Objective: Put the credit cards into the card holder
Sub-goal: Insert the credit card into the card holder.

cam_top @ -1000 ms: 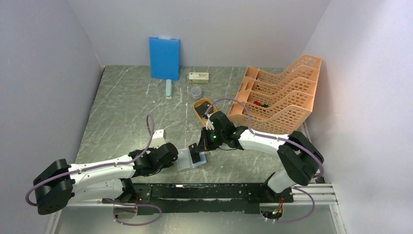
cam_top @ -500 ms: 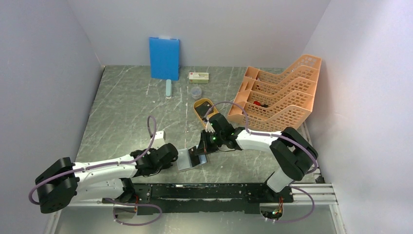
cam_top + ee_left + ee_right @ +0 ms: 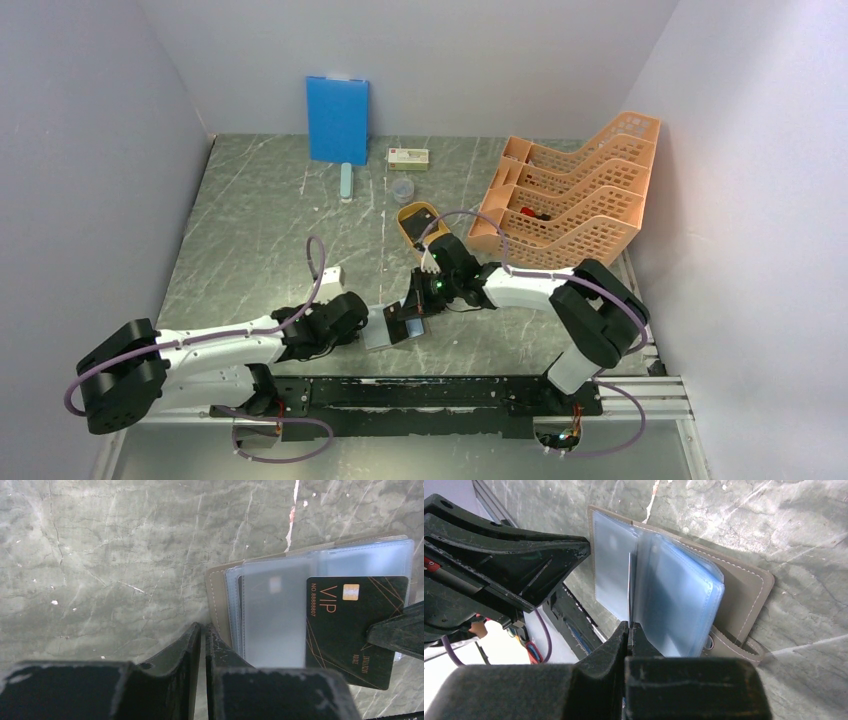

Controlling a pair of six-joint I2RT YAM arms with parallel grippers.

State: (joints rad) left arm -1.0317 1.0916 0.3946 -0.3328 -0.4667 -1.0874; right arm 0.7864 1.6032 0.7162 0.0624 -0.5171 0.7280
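Note:
The card holder [image 3: 377, 332] lies open on the table just ahead of the arm bases, its taupe cover [image 3: 746, 592] under pale blue plastic sleeves [image 3: 277, 615]. One of the credit cards, black with gold VIP lettering [image 3: 350, 630], is held edge-on among the sleeves [image 3: 629, 580]. My right gripper [image 3: 628, 626] is shut on its near end. My left gripper [image 3: 204, 627] is shut to a thin slit with nothing seen in it. Its tip rests at the holder's left edge [image 3: 583, 549]. In the top view the card [image 3: 403, 322] sits between both grippers.
An orange oval tray [image 3: 406, 215] with something dark in it stands behind the right gripper. An orange lattice file rack [image 3: 570, 205] fills the right. At the back are a blue board [image 3: 337, 118], a white-and-green box [image 3: 408, 157], a small clear cup [image 3: 402, 189] and a pale stick [image 3: 346, 182].
The right gripper has kept the black card at the holder's sleeves. The left jaws have narrowed and stayed at the holder's left edge.

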